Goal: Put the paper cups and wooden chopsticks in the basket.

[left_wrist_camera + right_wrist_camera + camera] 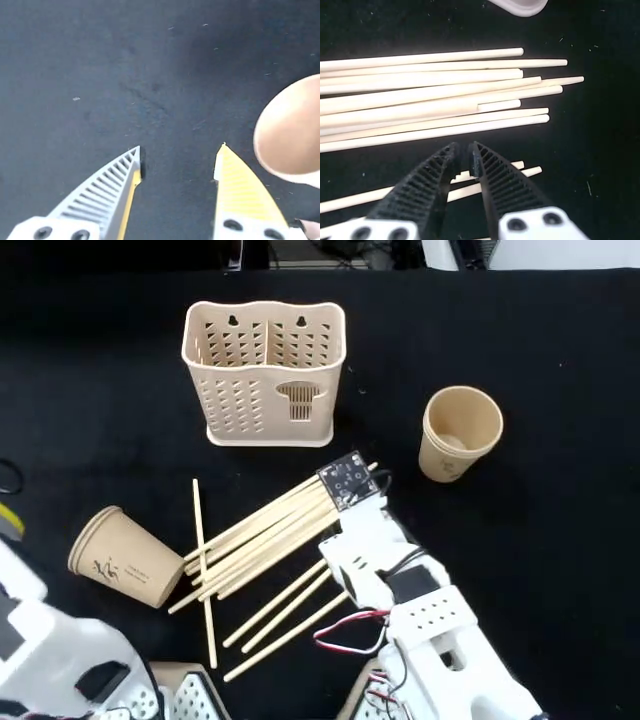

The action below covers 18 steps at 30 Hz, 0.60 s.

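A: What are the chopsticks (265,535) made of?
B: Bare pale wood, smooth and matt. The right cup (460,435) and the left cup (125,557) are brown paper, also dull.
A: And the basket (265,370)?
B: Beige perforated plastic with a slight sheen. The table cover (560,360) is black cloth, matt and flecked with lint.
A: The grippers?
B: Ribbed plastic, black on the right gripper (465,148), yellow and grey-white on the left gripper (180,152). The arm shells (430,620) are smooth white plastic.

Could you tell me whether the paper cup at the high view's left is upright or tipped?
Tipped: the paper cup lies on its side on the black table beside the chopsticks.
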Motion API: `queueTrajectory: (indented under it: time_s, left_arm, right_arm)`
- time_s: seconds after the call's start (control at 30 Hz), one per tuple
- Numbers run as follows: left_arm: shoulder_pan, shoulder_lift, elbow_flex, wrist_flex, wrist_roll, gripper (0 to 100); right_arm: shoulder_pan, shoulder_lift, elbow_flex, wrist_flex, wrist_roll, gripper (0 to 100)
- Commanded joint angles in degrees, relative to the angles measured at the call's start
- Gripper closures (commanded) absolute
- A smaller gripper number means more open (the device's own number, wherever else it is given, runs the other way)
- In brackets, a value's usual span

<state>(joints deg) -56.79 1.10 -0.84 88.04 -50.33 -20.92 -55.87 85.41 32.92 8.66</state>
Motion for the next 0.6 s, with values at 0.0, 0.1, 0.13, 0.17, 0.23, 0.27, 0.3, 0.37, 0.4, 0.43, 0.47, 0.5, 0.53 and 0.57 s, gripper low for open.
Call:
queueTrajectory:
  time_s: [0.0, 0.1, 0.13, 0.17, 0.23, 0.27, 0.3, 0.37, 0.4, 0.43, 0.47, 0.5, 0.53, 0.57]
  left_arm:
    - [-1.6, -7.0, 7.7, -3.3, -0.4, 76]
    - [-2.5, -12.3, 20.9, -12.7, 4.8, 76]
    - [-2.6, -14.4, 25.8, -16.4, 6.6, 76]
    - [-2.7, -16.7, 30.8, -20.5, 7.9, 76]
    - [-2.3, -22.1, 40.8, -28.7, 9.9, 76]
    - [-2.2, -25.3, 46.0, -32.7, 10.5, 76]
    - [-2.2, -28.7, 50.7, -36.3, 10.8, 76]
    - [-2.1, -36.6, 59.1, -42.1, 10.8, 76]
    - [-2.1, -40.9, 62.5, -44.0, 10.9, 76]
    - [-2.1, -45.1, 65.7, -45.3, 11.0, 75]
    - [-2.1, -49.1, 68.2, -46.2, 11.7, 75]
    - [-2.0, -52.9, 69.9, -46.4, 12.8, 75]
    - [-1.4, -56.4, 71.2, -46.1, 14.2, 75]
    - [-0.3, -59.8, 72.1, -45.0, 15.3, 75]
  right_arm:
    - [-0.5, -0.9, -0.3, -1.1, 0.1, 94.3]
    - [-0.5, -0.9, -0.3, -1.1, 0.1, 94.3]
    - [-0.5, -0.9, -0.3, -1.1, 0.1, 94.3]
    - [-0.5, -0.8, -0.3, -1.1, 0.1, 94.3]
    - [-0.5, -0.7, -0.3, -1.1, 0.1, 94.3]
    - [-0.5, -0.7, -0.3, -1.1, 0.1, 94.3]
    - [-0.5, -0.7, -0.3, -1.1, 0.1, 94.3]
    - [-0.5, -0.7, -0.3, -1.1, 0.1, 94.3]
    - [-0.5, -0.7, -0.3, -1.1, 0.1, 94.3]
    - [-0.5, -0.7, -0.3, -1.2, 0.1, 94.3]
    - [-0.5, -0.7, -0.3, -1.2, 0.1, 94.3]
    - [-0.5, -0.7, -0.3, -1.2, 0.1, 94.3]
    - [-0.5, -0.7, -0.3, -1.2, 0.1, 94.3]
    - [-0.5, -0.7, -0.3, -1.2, 0.1, 94.3]
